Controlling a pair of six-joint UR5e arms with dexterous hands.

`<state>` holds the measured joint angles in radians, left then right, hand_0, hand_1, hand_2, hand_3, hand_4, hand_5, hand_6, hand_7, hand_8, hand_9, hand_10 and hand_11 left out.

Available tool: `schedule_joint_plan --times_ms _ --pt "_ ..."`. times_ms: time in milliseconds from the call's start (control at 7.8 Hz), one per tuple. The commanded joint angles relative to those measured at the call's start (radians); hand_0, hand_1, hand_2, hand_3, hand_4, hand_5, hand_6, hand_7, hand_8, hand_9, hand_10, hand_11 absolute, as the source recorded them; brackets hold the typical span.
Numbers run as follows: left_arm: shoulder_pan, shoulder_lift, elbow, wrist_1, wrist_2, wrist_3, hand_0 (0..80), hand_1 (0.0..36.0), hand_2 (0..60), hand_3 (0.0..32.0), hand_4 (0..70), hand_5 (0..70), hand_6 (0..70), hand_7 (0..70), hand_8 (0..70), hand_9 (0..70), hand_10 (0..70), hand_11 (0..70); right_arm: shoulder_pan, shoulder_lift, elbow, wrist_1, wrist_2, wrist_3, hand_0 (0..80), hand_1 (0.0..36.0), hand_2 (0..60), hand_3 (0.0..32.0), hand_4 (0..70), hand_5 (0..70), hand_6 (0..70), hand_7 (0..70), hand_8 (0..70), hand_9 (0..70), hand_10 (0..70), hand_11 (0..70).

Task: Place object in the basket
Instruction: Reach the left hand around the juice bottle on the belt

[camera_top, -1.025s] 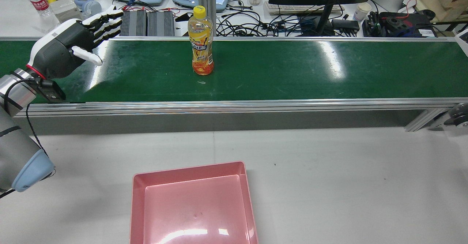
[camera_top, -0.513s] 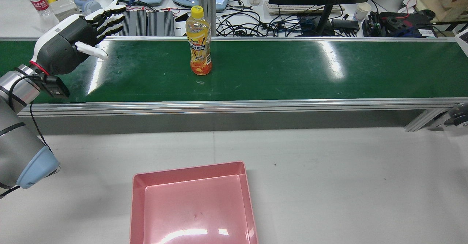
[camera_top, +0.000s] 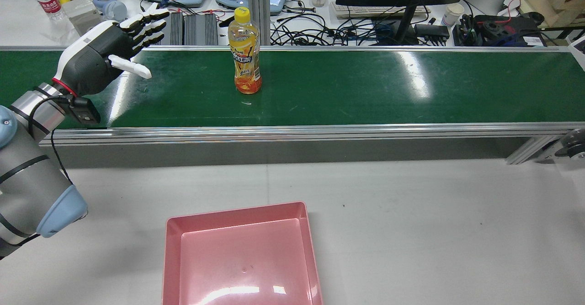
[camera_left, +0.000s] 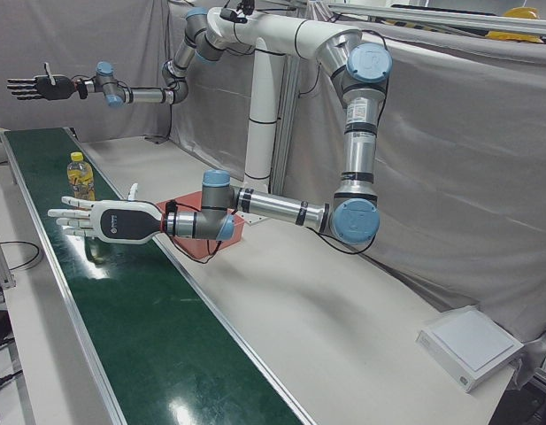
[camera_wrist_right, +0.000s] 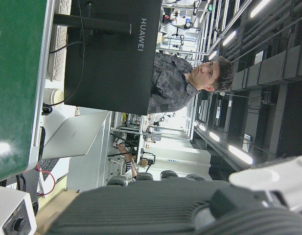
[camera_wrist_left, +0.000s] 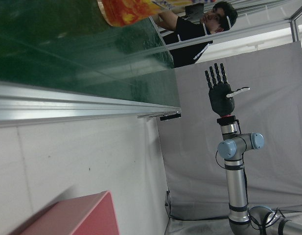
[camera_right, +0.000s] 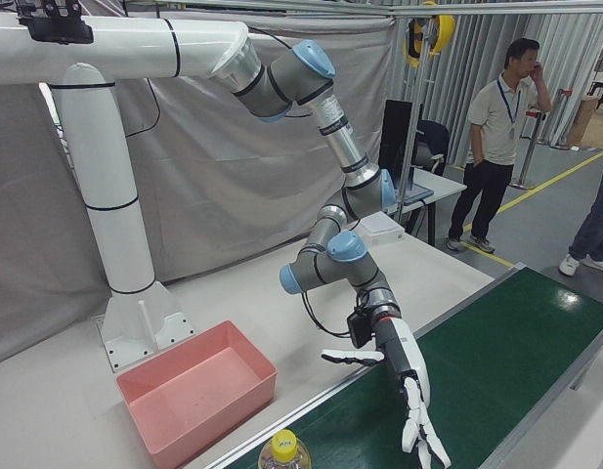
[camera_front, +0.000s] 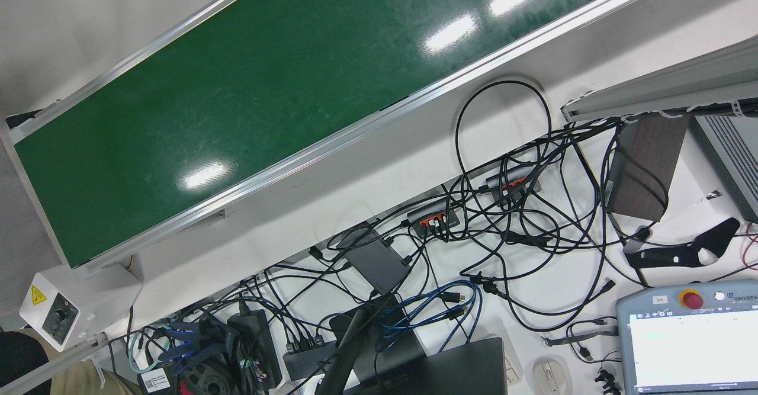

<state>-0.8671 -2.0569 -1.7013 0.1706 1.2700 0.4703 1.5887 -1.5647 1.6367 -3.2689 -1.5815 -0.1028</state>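
Left hand [camera_top: 98,56] beside upright orange bottle [camera_top: 245,58]

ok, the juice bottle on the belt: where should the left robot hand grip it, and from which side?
Probably around the labelled midsection of the juice bottle, coming in sideways along the green belt. It stands upright and alone, and the open left robot hand is already level with it, palm facing its way. The yellow cap is narrow, so a top grasp looks less secure.

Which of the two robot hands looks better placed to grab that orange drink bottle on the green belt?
The left hand: it hovers open over the green belt, beside the upright bottle. The right hand is raised high, far from it.
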Motion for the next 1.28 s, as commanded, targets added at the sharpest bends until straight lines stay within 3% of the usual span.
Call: schedule_joint_plan --times_ms 0,256,769,1153 --pt "0.033 -0.054 0.052 0.01 -0.026 0.021 52.0 7.7 0.0 1.4 13.7 14.5 1.3 0.1 7.8 8.9 6.7 10.9 0.0 0.0 0.0 0.0 0.0 0.0 0.0 0.0 0.0 0.0 0.0 0.0 0.0 0.0 0.0 0.0 0.0 0.0" --pt "0.048 -0.078 0.106 -0.04 -0.024 0.018 51.7 7.7 0.0 1.6 13.9 14.5 1.5 0.0 7.9 9.0 6.2 10.2 0.0 0.0 0.0 0.0 0.0 0.0 0.0 0.0 0.0 0.0 0.0 0.0 0.0 0.0 0.0 0.0 0.0 0.0" --pt "0.049 -0.109 0.115 -0.034 -0.024 0.019 52.2 8.2 0.0 0.2 14.8 15.4 1.9 0.0 7.8 9.1 6.0 10.0 -0.001 0.0 0.0 0.0 0.0 0.0 0.0 0.0 0.0 0.0 0.0 0.0 0.0 0.0 0.0 0.0 0.0 0.0" --pt "0.066 -0.177 0.201 -0.048 -0.023 0.019 51.8 7.7 0.0 0.0 14.4 15.4 1.9 0.0 7.9 9.2 6.0 10.0 0.0 -0.001 0.0 0.0 0.0 0.0 0.0 0.0 0.0 0.0 0.0 0.0 0.0 0.0 0.0 0.0 0.0 0.0"
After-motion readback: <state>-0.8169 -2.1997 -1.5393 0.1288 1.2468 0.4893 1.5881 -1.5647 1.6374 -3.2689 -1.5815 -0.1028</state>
